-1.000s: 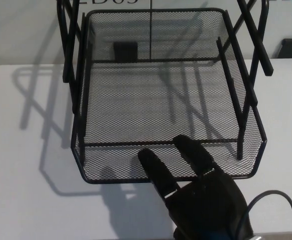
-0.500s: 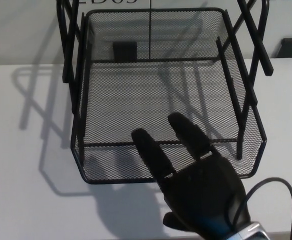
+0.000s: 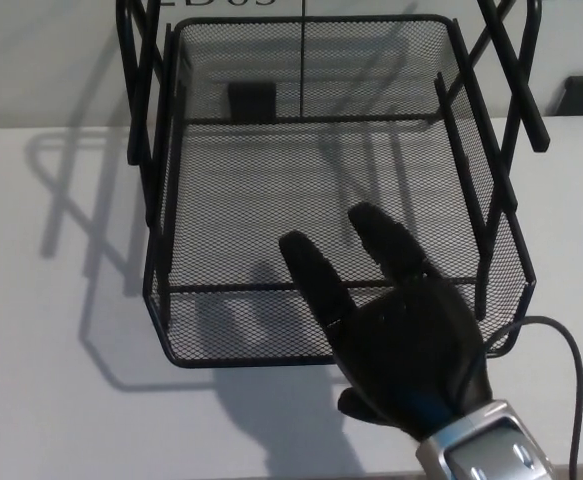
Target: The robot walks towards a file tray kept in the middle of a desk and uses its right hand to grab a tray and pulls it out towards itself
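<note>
Reaching hand: the right hand [image 3: 411, 350] hovers over the front of the mesh tray [image 3: 331, 200], its two thick fingers [image 3: 316, 280] spread apart and pointing away from the robot, holding nothing.
Wrist: a silver cuff [image 3: 486, 450] and a black cable [image 3: 561, 380] show at the lower right.
Left hand: not in view.
Front rim: the tray's front wall [image 3: 241, 335] lies under the fingers; whether they touch it cannot be told.
Tray position: the black wire-mesh tray sits on the white desk [image 3: 51, 380], seated in the black file-tray frame [image 3: 141, 110] whose slanted posts rise on both sides.
Stage: judged as the approach to the grasp; the pull is not yet done.
Risk: if the fingers close above the rim, they may slip off the mesh.
Risk cause: an off-centre pull could jam the tray against the frame posts or drag the whole stand across the desk.
</note>
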### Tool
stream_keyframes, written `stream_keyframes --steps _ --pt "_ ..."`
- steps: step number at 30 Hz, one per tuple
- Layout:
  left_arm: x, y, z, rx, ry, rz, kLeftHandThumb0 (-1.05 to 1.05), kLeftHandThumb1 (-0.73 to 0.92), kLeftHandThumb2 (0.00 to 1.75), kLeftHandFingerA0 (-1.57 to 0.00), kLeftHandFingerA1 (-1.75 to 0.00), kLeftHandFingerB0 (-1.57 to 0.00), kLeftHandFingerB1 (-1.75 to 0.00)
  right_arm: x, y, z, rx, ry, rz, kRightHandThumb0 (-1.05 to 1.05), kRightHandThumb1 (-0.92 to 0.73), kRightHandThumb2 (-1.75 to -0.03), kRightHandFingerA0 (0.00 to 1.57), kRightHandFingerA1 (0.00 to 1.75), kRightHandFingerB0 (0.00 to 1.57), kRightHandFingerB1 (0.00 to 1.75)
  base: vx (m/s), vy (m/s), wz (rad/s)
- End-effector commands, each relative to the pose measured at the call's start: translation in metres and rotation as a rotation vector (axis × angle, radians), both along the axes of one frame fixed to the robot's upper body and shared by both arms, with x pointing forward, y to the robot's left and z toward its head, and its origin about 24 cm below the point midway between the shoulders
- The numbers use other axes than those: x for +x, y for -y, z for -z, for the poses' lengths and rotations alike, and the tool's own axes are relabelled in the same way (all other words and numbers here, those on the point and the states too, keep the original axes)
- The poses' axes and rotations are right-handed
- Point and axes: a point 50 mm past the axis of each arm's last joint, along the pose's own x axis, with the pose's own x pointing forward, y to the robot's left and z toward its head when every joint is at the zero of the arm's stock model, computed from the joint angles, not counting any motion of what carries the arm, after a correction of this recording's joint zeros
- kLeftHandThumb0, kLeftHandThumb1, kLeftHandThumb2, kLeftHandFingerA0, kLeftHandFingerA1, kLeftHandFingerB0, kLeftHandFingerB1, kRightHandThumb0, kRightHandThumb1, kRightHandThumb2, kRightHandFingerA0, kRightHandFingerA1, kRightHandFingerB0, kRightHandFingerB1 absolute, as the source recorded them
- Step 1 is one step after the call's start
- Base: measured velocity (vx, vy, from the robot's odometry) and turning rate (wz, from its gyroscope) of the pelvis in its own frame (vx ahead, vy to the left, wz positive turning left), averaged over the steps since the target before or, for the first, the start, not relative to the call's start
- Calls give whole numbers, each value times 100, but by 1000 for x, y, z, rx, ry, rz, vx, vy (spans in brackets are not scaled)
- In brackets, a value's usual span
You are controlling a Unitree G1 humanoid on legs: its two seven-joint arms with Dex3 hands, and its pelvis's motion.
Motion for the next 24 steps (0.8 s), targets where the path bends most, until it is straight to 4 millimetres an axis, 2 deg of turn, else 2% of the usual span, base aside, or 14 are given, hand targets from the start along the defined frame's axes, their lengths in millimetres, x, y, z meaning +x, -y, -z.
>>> stream_keyframes --steps 1,3,4,5,7,12,13,14,15,16,19,20,21,24 --pt "2 -4 -2 19 8 31 -26 49 93 -35 -61 -8 -49 12 6 3 5 -20 67 -73 -42 -86 0 21 0 19 0 0 0" --pt "2 -4 -3 18 9 33 -26 49 93 -35 -61 -8 -49 16 7 5 -6 -12 76 -76 -42 -87 0 19 0 19 0 0 0" --pt "1 -4 -3 18 8 38 -26 49 93 -35 -61 -8 -49 17 7 6 -5 -26 87 -87 -52 -88 0 5 14 4 0 0 0" --pt "1 -4 -3 18 8 38 -26 49 93 -35 -61 -8 -49 17 7 6 -5 -27 87 -87 -52 -88 0 5 14 4 0 0 0" --pt "0 -3 -2 9 2 22 -25 48 93 -35 -61 -8 -49 19 8 8 1 -34 90 -75 -42 -87 0 18 0 21 0 0 0" --pt "3 -2 -4 18 10 39 -26 49 93 -34 -61 -8 -49 14 5 9 9 -54 77 -73 -41 -87 0 21 0 18 0 0 0" --pt "3 -2 -4 21 11 42 -25 49 93 -34 -61 -7 -49 12 3 9 12 -54 66 -77 -45 -88 5 16 7 11 0 0 0" --pt "4 -3 -4 23 10 43 -26 49 93 -33 -60 -7 -49 9 2 9 4 -43 45 -73 -42 -88 0 23 1 16 0 0 0" --pt "4 -3 -4 19 9 41 -34 64 69 -41 -57 -16 -42 6 1 9 5 -42 30 -72 -41 -88 0 26 0 18 0 0 0" --pt "3 -3 -3 19 8 37 -26 49 93 -34 -61 -8 -49 2 -1 8 4 -44 14 -74 -42 -88 0 24 0 17 0 0 0" --pt "3 -3 -2 8 8 32 -25 48 93 -35 -62 -8 -49 -4 -2 9 14 -57 4 -72 -41 -87 0 24 0 17 0 0 0" --pt "2 -3 -2 6 4 30 -25 49 93 -34 -61 -8 -49 -7 -2 10 22 -67 3 -81 -44 -71 0 29 0 24 0 0 0" --pt "3 -2 -3 9 1 33 -25 49 93 -33 -60 -8 -49 -9 -2 12 29 -79 0 -73 -43 -86 2 23 3 13 0 0 0" --pt "4 -2 -4 20 2 44 -26 49 93 -33 -60 -8 -49 -12 -2 14 46 -104 -2 -73 -43 -85 5 22 8 9 0 0 0"
